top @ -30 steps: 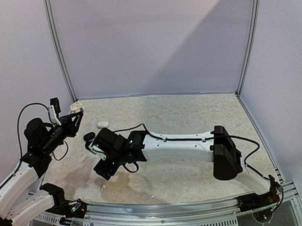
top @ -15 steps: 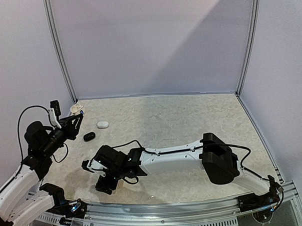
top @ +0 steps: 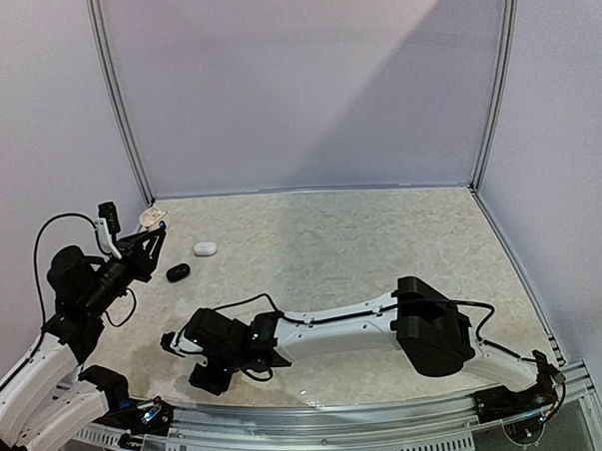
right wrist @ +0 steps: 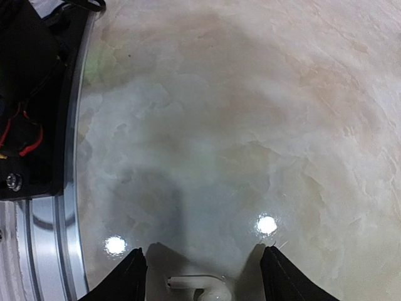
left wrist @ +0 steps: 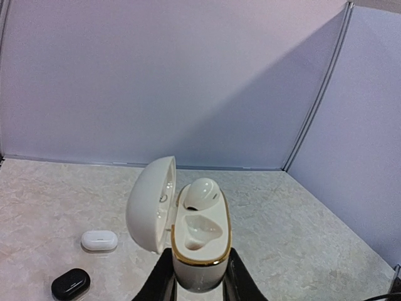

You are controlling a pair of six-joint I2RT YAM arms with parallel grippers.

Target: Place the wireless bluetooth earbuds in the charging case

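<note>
The table (top: 381, 232) is the biggest thing, pale and marbled. The right arm (top: 335, 319) lies low across it, reaching down near the table's front edge. The left gripper (left wrist: 198, 283) holds that case up in the air, pinched tight at its bottom, with the lid open. The right gripper (right wrist: 202, 269) hangs just over the table with its fingers apart, pinching nothing.

A small white case (left wrist: 99, 239) and a black case (left wrist: 70, 283) lie on the table below the charging case, out of the way.

One white earbud (left wrist: 202, 191) sits in the charging case's far hole. The near hole (left wrist: 200, 231) is bare. A loose earbud (right wrist: 194, 286) lies between the right gripper's fingers, well apart from the charging case. So this case looks half filled. That bud needs picking up and carrying over, and nothing seems to block the way.
</note>
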